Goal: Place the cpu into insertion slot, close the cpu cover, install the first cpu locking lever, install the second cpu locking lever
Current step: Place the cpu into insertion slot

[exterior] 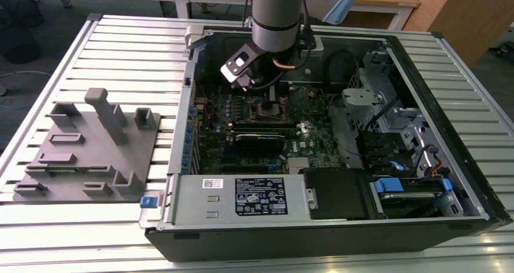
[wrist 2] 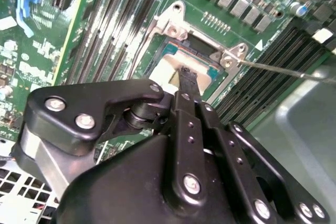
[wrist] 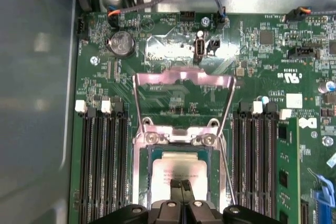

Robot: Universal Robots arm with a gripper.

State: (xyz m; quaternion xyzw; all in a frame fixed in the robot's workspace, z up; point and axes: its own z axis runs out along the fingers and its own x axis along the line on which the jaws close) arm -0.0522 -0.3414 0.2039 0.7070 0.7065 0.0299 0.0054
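**Gripper on the cpu, socket open**

We see the gripper (wrist: 181, 184), fingers pressed together with nothing between them, tip-down at the silvery cpu (wrist: 181, 166). The cpu lies in the insertion slot (wrist: 142, 171) on the green circuit board (wrist: 100, 85). The cpu cover (wrist: 184, 77) stands open beyond the slot, and a thin locking lever (wrist: 226, 174) runs just beside it.

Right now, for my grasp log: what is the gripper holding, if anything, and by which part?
Nothing, it seems: the gripper is shut and empty, on or just over the top of the cpu, which lies in the insertion slot.
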